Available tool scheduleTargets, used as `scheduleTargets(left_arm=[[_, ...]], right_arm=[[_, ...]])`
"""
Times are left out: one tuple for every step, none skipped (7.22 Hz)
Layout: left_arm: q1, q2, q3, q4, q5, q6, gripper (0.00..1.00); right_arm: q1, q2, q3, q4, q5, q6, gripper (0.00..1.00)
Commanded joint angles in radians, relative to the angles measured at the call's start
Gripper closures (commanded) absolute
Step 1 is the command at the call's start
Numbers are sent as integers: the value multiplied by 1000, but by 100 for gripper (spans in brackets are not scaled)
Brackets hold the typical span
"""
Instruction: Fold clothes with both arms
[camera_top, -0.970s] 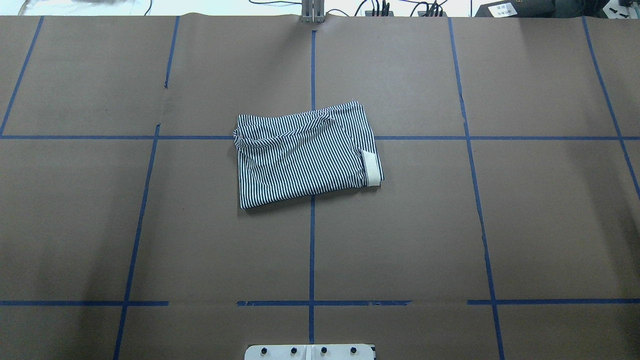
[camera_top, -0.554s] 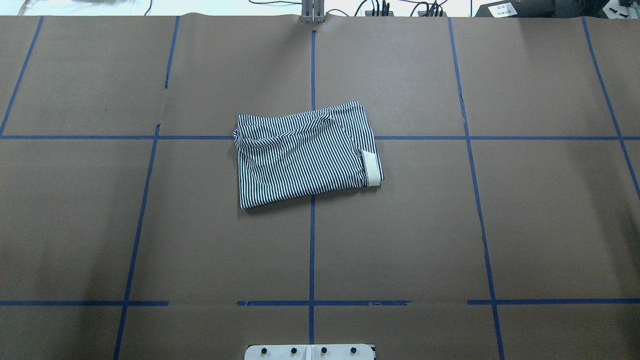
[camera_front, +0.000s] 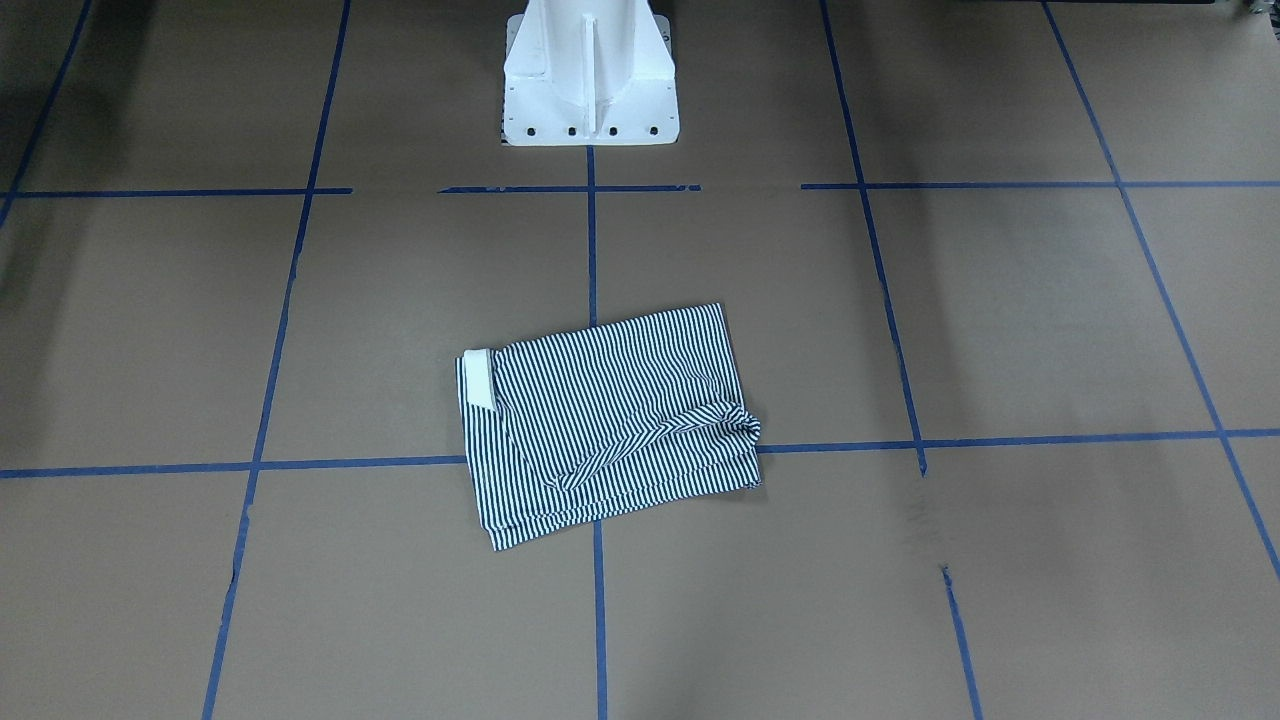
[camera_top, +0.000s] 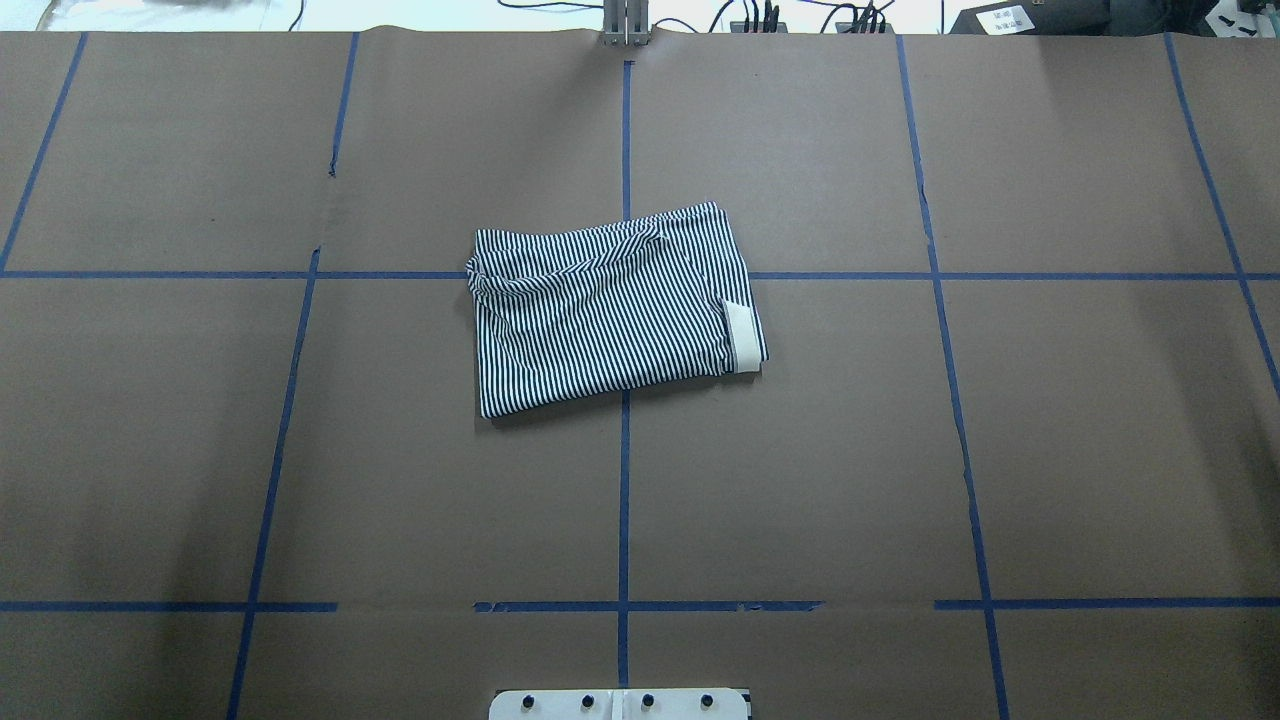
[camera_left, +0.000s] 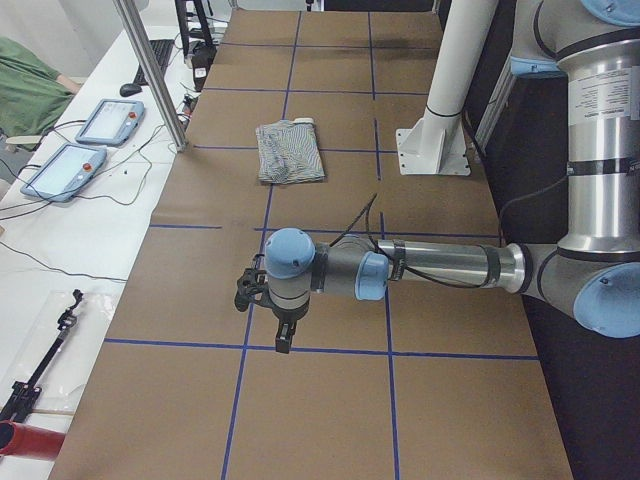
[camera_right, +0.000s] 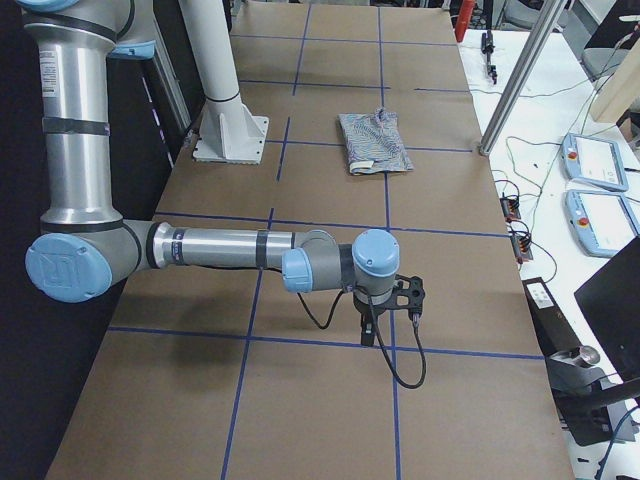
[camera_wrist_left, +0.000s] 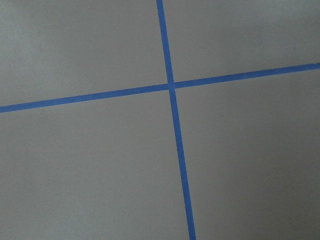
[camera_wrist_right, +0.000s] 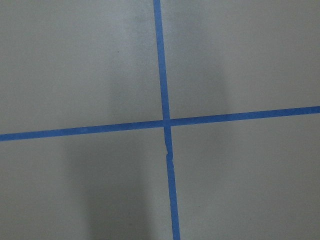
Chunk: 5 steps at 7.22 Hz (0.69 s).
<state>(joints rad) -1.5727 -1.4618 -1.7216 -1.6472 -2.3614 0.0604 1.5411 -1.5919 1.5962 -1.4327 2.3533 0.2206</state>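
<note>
Since the folded shirt (camera_top: 610, 310) lies between and well away from our left gripper (camera_left: 281, 335) and right gripper (camera_right: 367, 332), whose openness we cannot tell, we judge it light, limp and best pinched at its stacked corners.

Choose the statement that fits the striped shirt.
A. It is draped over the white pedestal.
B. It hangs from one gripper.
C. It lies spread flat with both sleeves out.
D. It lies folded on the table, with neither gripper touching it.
D: the shirt lies as a folded bundle on the table, while the left gripper and the right gripper hang far from it in the side views.
</note>
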Motion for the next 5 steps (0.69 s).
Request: scheduleTargets(left_arm=[[2, -40, 32, 1, 1, -1, 0], [2, -70, 60, 3, 2, -1, 0], [2, -101, 91, 1, 11, -1, 0], [2, -116, 112, 0, 11, 1, 0], [2, -117, 111, 0, 13, 1, 0]], right_arm=[[1, -38, 43, 0, 3, 0, 0], [1, -63, 66, 0, 1, 0, 0], [1, -69, 68, 0, 1, -1, 0], [1, -69, 68, 0, 1, -3, 0], [1, -69, 68, 1, 1, -3, 0]])
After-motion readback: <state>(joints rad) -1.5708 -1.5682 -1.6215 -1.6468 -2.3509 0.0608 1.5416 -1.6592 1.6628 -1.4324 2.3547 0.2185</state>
